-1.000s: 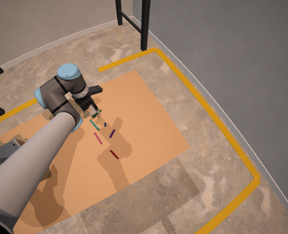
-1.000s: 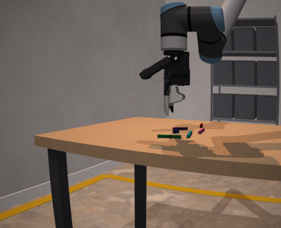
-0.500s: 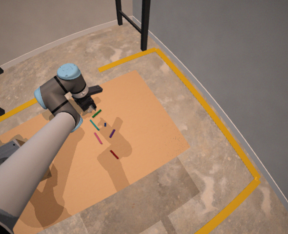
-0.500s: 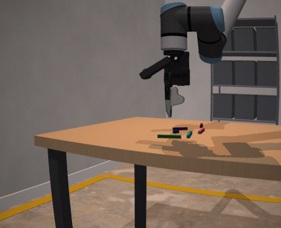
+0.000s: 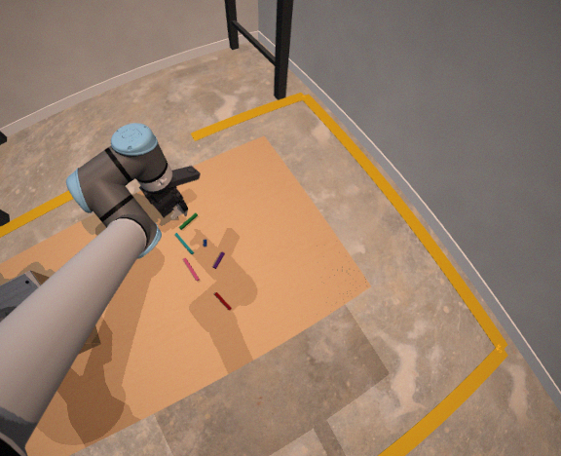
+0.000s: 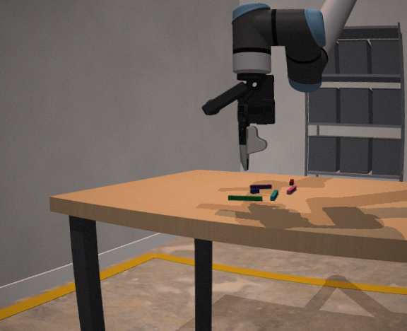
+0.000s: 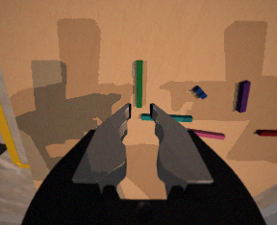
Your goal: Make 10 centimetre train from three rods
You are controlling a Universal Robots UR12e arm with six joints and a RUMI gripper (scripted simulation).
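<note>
Six rods lie flat and apart on the wooden table: green (image 5: 188, 221), turquoise (image 5: 184, 243), a short blue one (image 5: 205, 242), purple (image 5: 218, 259), pink (image 5: 191, 269) and red (image 5: 222, 300). None touch end to end. My gripper (image 6: 244, 165) hangs well above the table, near the green rod's (image 6: 244, 198) far end. In the wrist view its fingers stand nearly together with a narrow gap and nothing between them. The green rod (image 7: 139, 89) lies straight ahead of the tips, the turquoise rod (image 7: 173, 117) just to their right.
The blue (image 7: 198, 92), purple (image 7: 242, 95), pink (image 7: 207, 134) and red (image 7: 272, 133) rods lie to the right in the wrist view. The table's edge and yellow floor tape (image 7: 3, 127) show at the left. A grey shelf unit (image 6: 355, 103) stands behind the table.
</note>
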